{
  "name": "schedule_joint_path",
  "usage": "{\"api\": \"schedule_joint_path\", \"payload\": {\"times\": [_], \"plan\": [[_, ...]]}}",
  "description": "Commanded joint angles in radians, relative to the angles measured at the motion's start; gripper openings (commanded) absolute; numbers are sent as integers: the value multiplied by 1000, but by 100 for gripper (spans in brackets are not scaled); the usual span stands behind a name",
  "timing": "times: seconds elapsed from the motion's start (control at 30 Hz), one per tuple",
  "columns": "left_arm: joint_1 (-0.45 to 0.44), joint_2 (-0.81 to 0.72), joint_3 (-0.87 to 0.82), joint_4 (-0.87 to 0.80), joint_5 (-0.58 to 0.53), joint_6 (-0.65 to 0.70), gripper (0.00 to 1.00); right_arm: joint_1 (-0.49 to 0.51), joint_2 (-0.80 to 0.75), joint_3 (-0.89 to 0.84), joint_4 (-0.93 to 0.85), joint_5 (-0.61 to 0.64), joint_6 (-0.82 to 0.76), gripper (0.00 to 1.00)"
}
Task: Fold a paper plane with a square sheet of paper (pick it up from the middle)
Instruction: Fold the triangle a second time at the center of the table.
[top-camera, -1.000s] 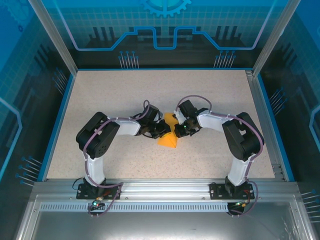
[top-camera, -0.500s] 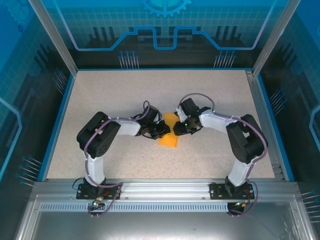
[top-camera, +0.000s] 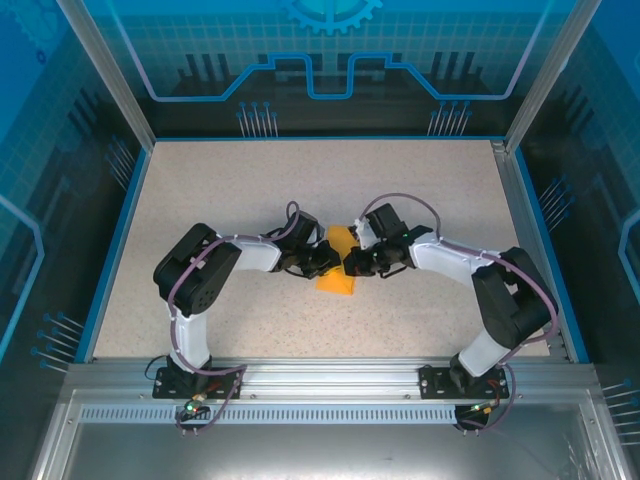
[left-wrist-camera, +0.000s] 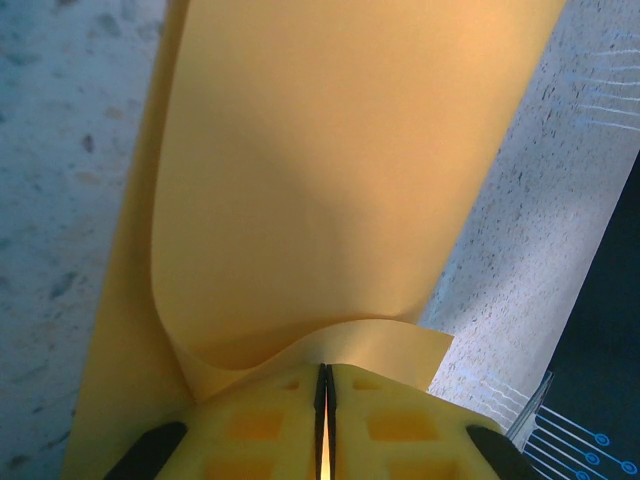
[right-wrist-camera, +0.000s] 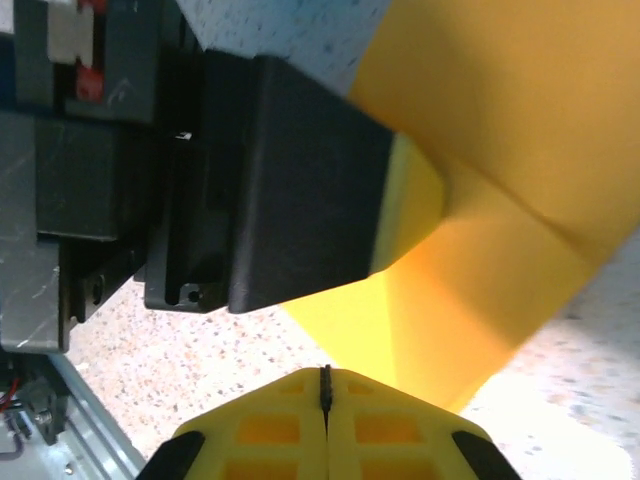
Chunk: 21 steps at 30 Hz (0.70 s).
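Two arms are reaching inward over one desk (top-camera: 200, 180), the left arm (top-camera: 200, 275) and the right arm (top-camera: 500, 290) nearly touching at its middle, probably so that both can be working the same fold. One paper (top-camera: 337, 283) is lying flat between them, partly folded and not yet looking like a plane. The left end effector (top-camera: 325, 262) is clenching a curled-up flap of it, holding that flap still, low at the desk. The right end effector (top-camera: 352, 265) is moving fully clenched just beside the left one, tips over the paper, lifted a little above the desk; whether it is nipping any paper I cannot tell. Counting: two arms, two end effectors, one sheet.
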Motion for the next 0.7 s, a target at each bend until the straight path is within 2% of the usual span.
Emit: {"api": "schedule_joint_path", "payload": {"times": [0.0,0.67], "plan": [[-1,13,-23,-31,-21,6,13,38,42,-6,40,-36,53,4],[0,13,-24,-28,-14,9,13,33,160,-6,-20,58,17,4]]}}
